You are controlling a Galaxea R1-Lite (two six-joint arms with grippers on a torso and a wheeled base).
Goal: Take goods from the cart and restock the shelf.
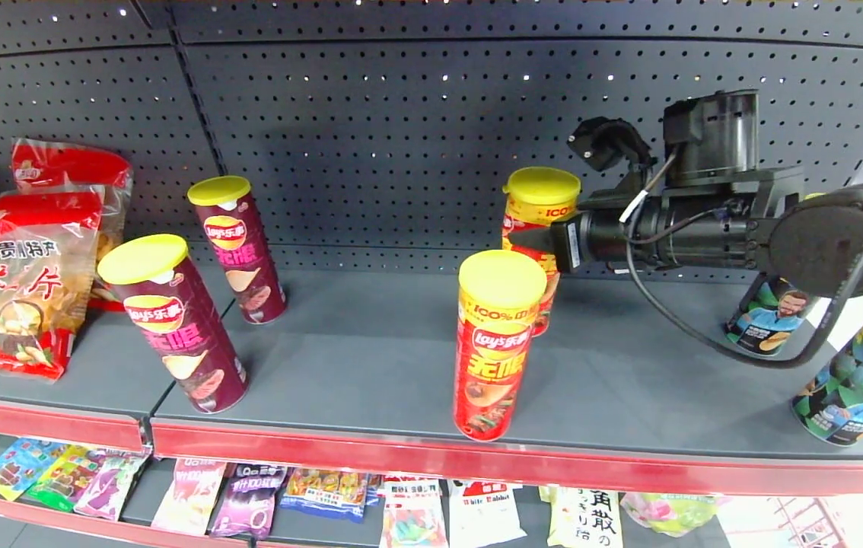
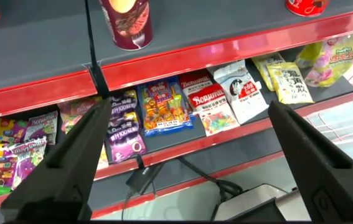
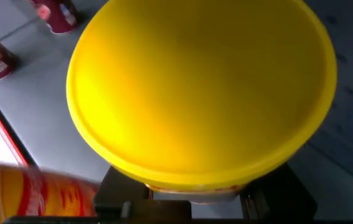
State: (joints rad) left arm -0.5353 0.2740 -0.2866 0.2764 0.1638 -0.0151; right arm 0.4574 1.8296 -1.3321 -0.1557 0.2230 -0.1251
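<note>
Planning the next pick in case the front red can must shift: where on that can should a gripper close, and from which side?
Take the front red can probably at mid-body, below its yellow lid, coming level from the aisle side. It stands upright by the shelf's red lip, round wall bare in front, while the right gripper holds another can behind it.

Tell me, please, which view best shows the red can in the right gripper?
The head view: it shows the red can from the side, with the right gripper clamped on it. The right wrist view gives just its lid from above; the left wrist view faces the lower shelf.
</note>
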